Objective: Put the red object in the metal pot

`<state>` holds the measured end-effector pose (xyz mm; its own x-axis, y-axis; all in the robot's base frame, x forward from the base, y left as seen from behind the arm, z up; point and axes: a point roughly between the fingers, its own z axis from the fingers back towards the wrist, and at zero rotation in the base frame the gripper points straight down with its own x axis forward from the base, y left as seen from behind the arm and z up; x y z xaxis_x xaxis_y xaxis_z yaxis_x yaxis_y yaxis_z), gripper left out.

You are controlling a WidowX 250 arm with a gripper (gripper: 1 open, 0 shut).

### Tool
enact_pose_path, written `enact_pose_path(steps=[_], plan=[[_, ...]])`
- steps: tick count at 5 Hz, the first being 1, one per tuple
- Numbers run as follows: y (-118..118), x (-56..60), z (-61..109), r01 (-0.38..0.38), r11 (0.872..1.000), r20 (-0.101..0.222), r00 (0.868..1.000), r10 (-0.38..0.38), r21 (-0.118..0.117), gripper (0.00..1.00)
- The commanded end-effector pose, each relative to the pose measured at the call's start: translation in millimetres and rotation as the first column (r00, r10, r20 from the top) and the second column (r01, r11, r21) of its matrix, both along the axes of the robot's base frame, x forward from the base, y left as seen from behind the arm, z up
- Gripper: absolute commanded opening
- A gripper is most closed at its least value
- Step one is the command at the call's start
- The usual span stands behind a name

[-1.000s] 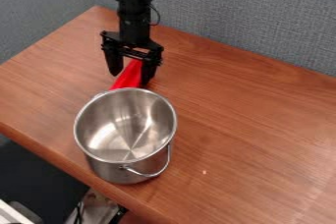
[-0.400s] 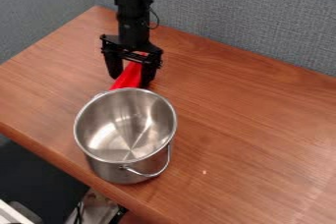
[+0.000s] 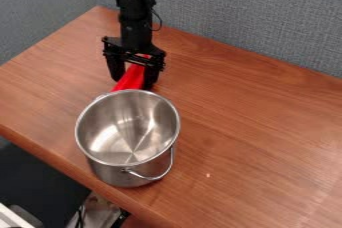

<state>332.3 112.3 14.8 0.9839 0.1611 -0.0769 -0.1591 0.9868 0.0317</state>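
Camera view: red object [image 3: 130, 76] on the table [image 3: 254, 102], just behind the metal pot [image 3: 127, 137].
Your gripper [image 3: 132, 69] points down, jaws wide, straddling the bar, nothing held yet. Grasp step: close on it, lift, carry over the pot's rim, release.

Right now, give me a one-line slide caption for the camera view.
Open gripper straddles the red object on the wooden table, just behind the empty metal pot.
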Motion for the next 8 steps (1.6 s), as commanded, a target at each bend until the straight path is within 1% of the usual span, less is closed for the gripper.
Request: enact_pose_path(steps=[1, 4, 8], plan=[[6.2, 3.5, 19.3, -0.015, 1.0, 0.061, 0.998, 0.014, 0.02, 1.0], [5.0, 3.8, 29.1, -0.02, 1.0, 0.094, 0.995, 0.017, 0.024, 1.0], [5.0, 5.6, 35.2, -0.029, 0.999, 0.12, 0.992, 0.025, 0.035, 1.0]])
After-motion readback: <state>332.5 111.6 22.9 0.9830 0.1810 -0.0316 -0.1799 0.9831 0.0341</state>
